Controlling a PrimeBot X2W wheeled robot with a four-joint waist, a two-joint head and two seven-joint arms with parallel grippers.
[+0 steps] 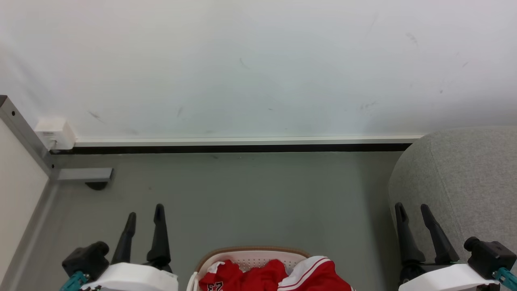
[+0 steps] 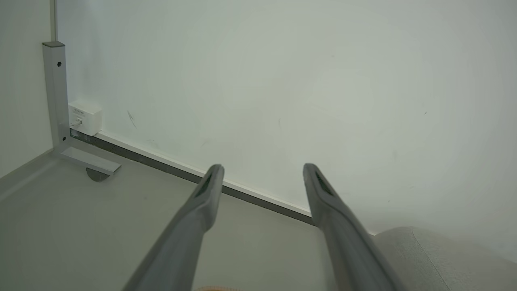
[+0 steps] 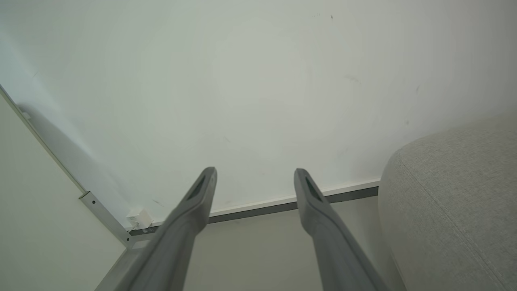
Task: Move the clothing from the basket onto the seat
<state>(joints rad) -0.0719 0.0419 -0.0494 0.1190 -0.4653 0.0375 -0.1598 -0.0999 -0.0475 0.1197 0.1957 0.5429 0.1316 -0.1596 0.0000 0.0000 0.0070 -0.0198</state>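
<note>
Clothing (image 1: 262, 277) heaped in basket (image 1: 250, 249) at bottom centre of head view, the right-hand piece draped over the rim. Bright red fabric; white striped trim on the right-hand piece, dark lettering low on the left-hand piece. Basket cream-white, perforated wall, tan-brown rim; stands on grey floor (image 1: 250, 194) between the two claws, near part cut off by the lower edge.

Left claw (image 1: 145, 210) (image 2: 262, 167): fingers spread apart, nothing between them, tips pointing toward the wall (image 1: 258, 60). Hangs over bare floor just left of the basket, clear of it.

Right claw (image 1: 412, 206) (image 3: 255, 171): fingers likewise apart, empty. Overlaps the left edge of the seat (image 1: 464, 173) in head view; right wrist view places the seat (image 3: 452, 194) off to the right of the fingers, with floor under them. Contact with the upholstery: cannot tell.

Seat: light grey woven fabric, rounded corner, stitched seam; sits on the floor right of the basket, back toward the wall. Corner also visible at lower right of left wrist view (image 2: 424, 250).

Background: white wall with faint scuffs, white skirting (image 1: 242, 141) over a dark strip, small white socket box (image 1: 54, 133) at far left beside a grey metal post (image 1: 24, 133).
</note>
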